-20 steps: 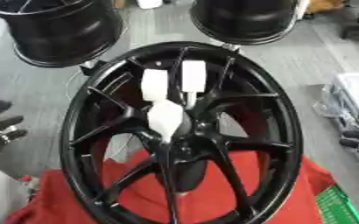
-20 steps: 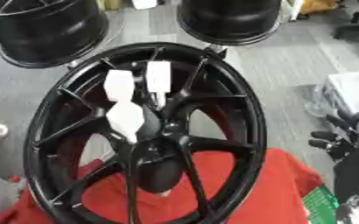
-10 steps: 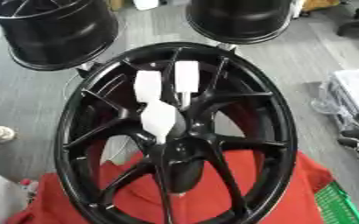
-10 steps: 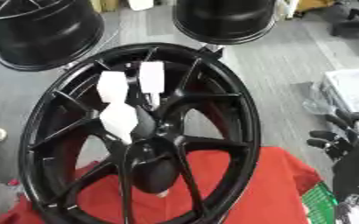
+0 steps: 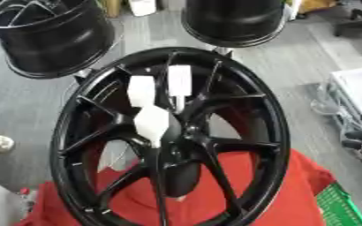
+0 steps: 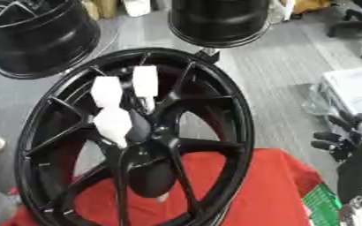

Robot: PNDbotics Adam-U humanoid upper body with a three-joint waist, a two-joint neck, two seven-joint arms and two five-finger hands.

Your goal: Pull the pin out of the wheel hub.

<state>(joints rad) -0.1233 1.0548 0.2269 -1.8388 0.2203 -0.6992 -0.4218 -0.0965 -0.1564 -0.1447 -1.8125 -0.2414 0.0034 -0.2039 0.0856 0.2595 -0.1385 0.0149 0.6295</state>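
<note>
wheel hub [image 5: 168, 145]: big black multi-spoke rim, lying face up, fills the middle of both views. Landmark for everything below.
red cloth [image 6: 246, 194]: under and in front of the wheel hub's lower half, draped over whatever carries it. Can't tell if that is a worktop.
spare rims: one [image 5: 49, 37] up-left behind the wheel hub, another [image 5: 234, 20] straight behind its top edge. Both on stands above the grey floor [image 5: 292, 62], clear of the job.
green crate [image 5: 340, 207]: low right of the wheel hub, only a corner shows.
white pieces: three pale blocks on the spokes above hub centre. Two side by side, [image 5: 141, 90] and [image 5: 179, 80]; a third [image 5: 152, 121] just below them, nearest the centre bore.
pin: I judge it's one of those white pieces or sits under them. Can't tell which.
my right hand [image 6: 345, 140]: well right of the wheel hub rim, off the wheel, dark fingers partly curled, holding nothing.
my left hand: not in either view.
step: approach not started; nothing is touching the wheel hub.
risk 1: wrong white piece gets pulled, because the pin isn't identified.
risk 2: wheel hub lies face up on loose cloth, so an off-axis pull could tip or slide it.
risk 3: reaching between spokes from the right, my fingers could snag a spoke before closing on the pin.
risk 4: one-handed pull with nothing bracing the rim moves the rim, not the pin.
</note>
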